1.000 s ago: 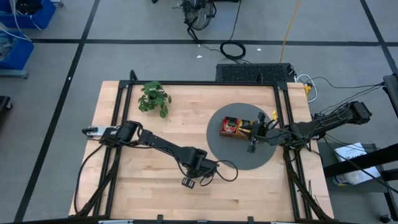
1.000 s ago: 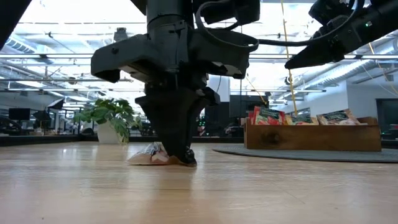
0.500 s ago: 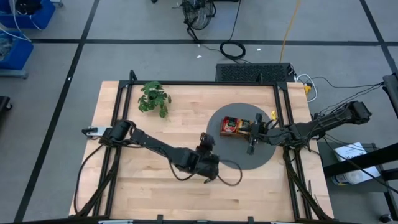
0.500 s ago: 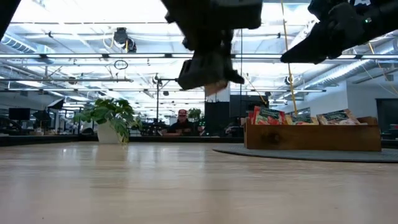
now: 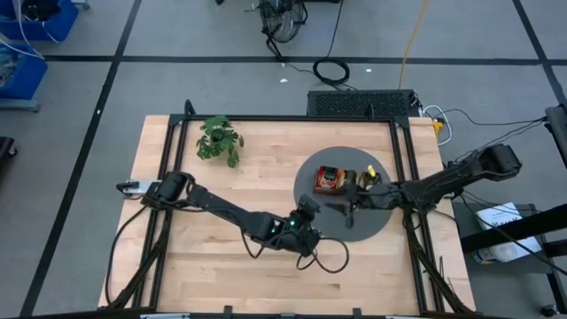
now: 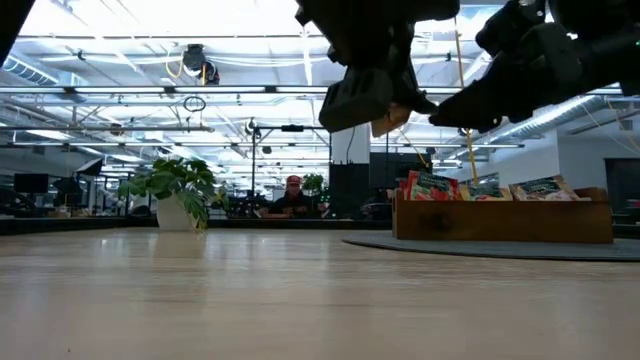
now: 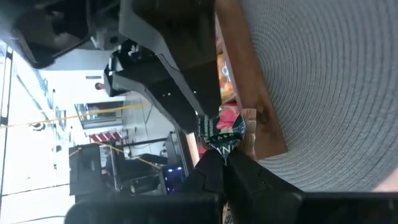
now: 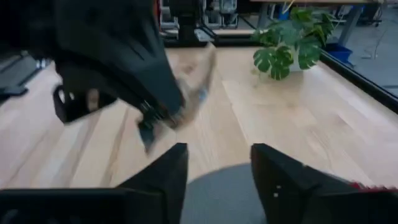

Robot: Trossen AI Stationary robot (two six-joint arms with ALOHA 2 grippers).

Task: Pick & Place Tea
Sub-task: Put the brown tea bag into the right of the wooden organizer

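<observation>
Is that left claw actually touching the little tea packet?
Touching: the left wrist view shows the left gripper shut on a tea sachet.

Two dark arms, each ending in one claw: left claw (image 5: 312,232), right claw (image 5: 348,211). One wooden table (image 5: 221,257). One round grey mat (image 5: 372,226). One long wooden tray (image 6: 500,221) on the mat. One leafy green plant (image 5: 219,140). One tea sachet (image 7: 222,132) pinched in the left claw; the sachets standing in the tray are too crowded to count. One person (image 6: 292,200) in the room beyond.
</observation>
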